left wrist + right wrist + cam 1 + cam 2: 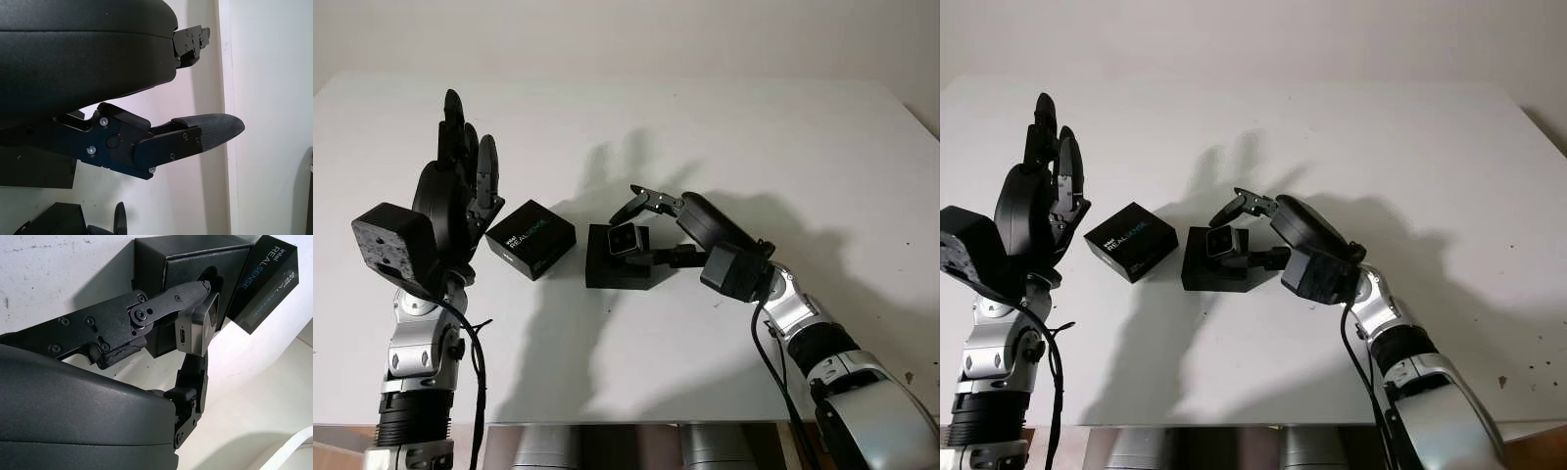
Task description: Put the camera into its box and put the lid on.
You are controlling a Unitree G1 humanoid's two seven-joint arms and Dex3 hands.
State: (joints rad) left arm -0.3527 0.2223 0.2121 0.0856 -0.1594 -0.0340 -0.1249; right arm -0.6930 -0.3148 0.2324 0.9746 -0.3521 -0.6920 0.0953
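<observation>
Your right hand [641, 230] is clamped on the small grey metal camera [626, 240], directly over the open black cardboard box [617, 269]; lower it in next. The printed black lid [531, 238] lies beside your raised, open left hand [460, 181]

The black shell of the left hand [161, 112] is seen close up, with a textured fingertip [215, 129] extended from it over the white surface [264, 73]. Nothing is held. A dark box corner [61, 218] is seen beyond the palm's base.
</observation>
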